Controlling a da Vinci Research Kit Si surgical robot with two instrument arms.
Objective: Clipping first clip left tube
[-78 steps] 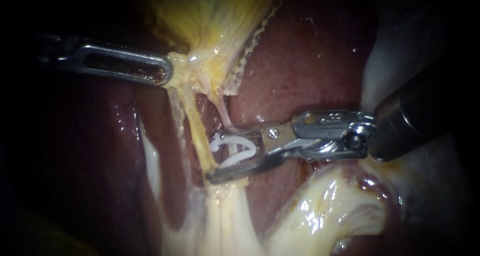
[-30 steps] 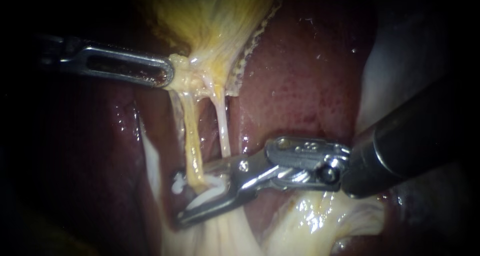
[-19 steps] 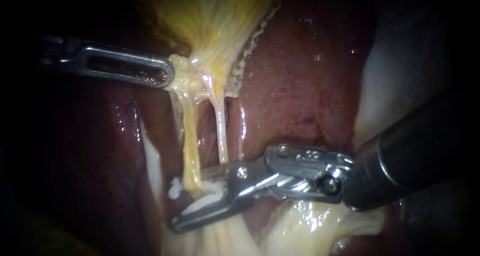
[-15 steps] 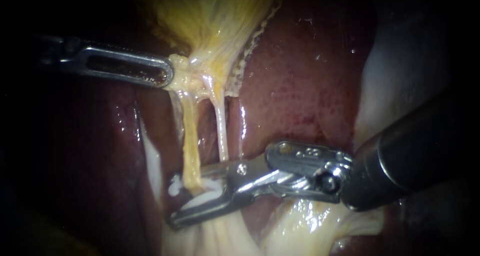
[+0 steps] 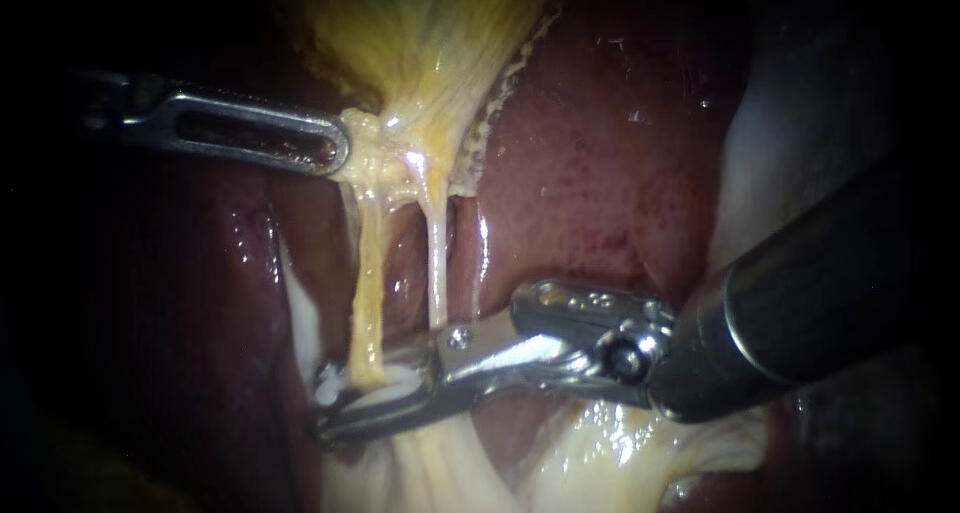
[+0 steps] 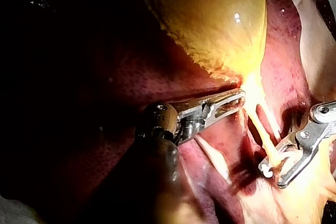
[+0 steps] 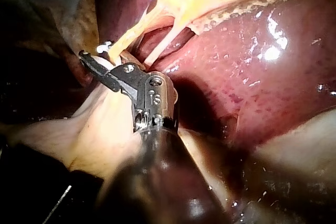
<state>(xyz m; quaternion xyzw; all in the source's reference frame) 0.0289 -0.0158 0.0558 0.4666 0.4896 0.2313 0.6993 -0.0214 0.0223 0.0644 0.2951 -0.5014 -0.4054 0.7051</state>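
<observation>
Two tubes run down from the yellow gallbladder (image 5: 420, 33): a yellow left tube (image 5: 368, 293) and a thin pale right tube (image 5: 436, 273). My left instrument (image 5: 335, 153) comes in from the left with its jaws shut on the gallbladder's neck, also shown in its wrist view (image 6: 239, 100). My right instrument (image 5: 322, 408) holds a white clip (image 5: 388, 385) between its jaws. The jaws straddle the lower end of the left tube, with only a narrow gap between them. In the right wrist view the clip (image 7: 103, 47) shows at the jaw tips (image 7: 92, 56), against the left tube (image 7: 131, 32).
Dark red liver (image 5: 600, 153) lies behind and to the right of the tubes. Pale fatty tissue (image 5: 620, 443) sits under the right instrument's wrist. The right tube passes just behind the right instrument's upper jaw.
The right instrument has moved down and to the left, from beside the tubes to around the left tube. Its jaws have narrowed and slid a little further left in the last half second.
</observation>
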